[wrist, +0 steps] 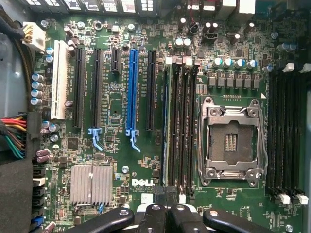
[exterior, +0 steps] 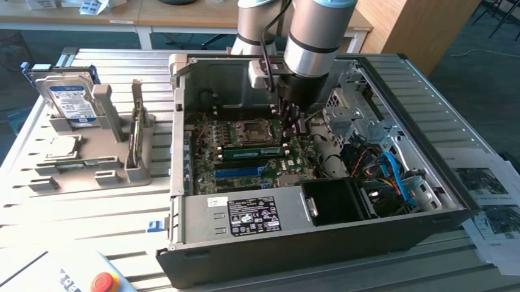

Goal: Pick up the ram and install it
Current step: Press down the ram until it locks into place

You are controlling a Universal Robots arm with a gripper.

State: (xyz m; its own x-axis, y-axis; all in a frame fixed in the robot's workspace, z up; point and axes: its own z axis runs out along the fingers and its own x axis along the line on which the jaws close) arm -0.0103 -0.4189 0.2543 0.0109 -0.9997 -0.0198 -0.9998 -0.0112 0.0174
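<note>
Reaching down into the open case, the arm holds its gripper low over the motherboard. The fingers are clenched together, and nothing is seen between them. In the wrist view the gripper has its dark fingers pressed one against the other at the board's edge, in line with the long memory slots beside the CPU socket.

The ram is in the case. It stands upright in a slot on the motherboard, just beside the CPU socket. Its end at the exterior view's right lies near the fingertips; I cannot tell if they touch it.

Outside the case, near the table's edge at the exterior view's left, a gray holder carries a hard drive and a dark card, both upright. A red button sits at the table's near corner, and papers lie at the opposite edge.
</note>
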